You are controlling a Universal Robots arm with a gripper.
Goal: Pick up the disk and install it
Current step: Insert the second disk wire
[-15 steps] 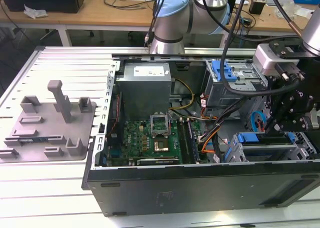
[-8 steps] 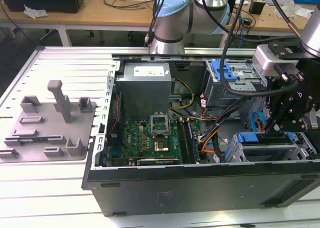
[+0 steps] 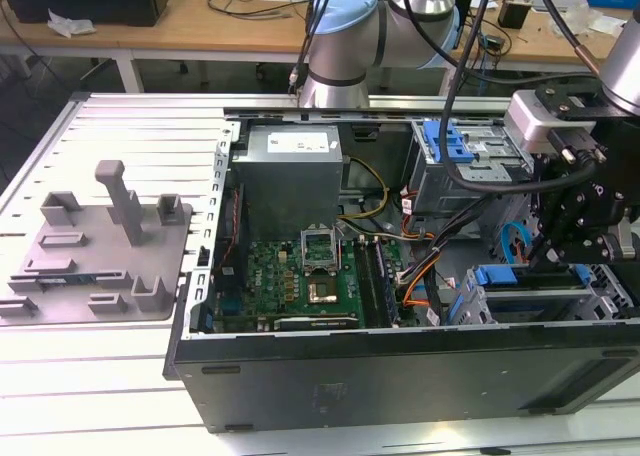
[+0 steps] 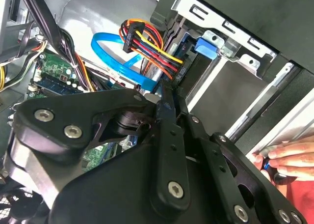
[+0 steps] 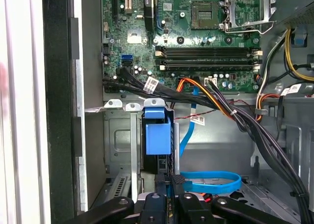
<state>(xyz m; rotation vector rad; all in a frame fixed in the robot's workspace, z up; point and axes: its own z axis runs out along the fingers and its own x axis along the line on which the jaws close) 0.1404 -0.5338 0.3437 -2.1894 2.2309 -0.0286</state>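
The disk [image 5: 158, 135] stands edge-on in the grey drive cage [image 5: 117, 135] at the case's front corner, with the blue end of its carrier showing. In the exterior view the blue carrier [image 3: 500, 275] sits in the cage [image 3: 605, 294] at that view's lower right. My gripper [image 3: 553, 254] hovers just above that cage. In the first wrist view the gripper [image 5: 170, 181] has its fingers pressed close together right at the disk's near end. I cannot tell whether the tips touch it. In the second wrist view the gripper [image 4: 169, 94] points into the cage.
The open computer case [image 3: 400, 366] holds a motherboard [image 3: 300, 276], a power supply [image 3: 290, 171] and a second cage with a blue latch [image 3: 450, 141]. A blue data cable [image 5: 211, 182] and power cables [image 4: 147, 42] run beside the fingers. A person's hands hold a small dark object beyond the case edge. A grey fixture [image 3: 90, 256] lies at the exterior view's left.
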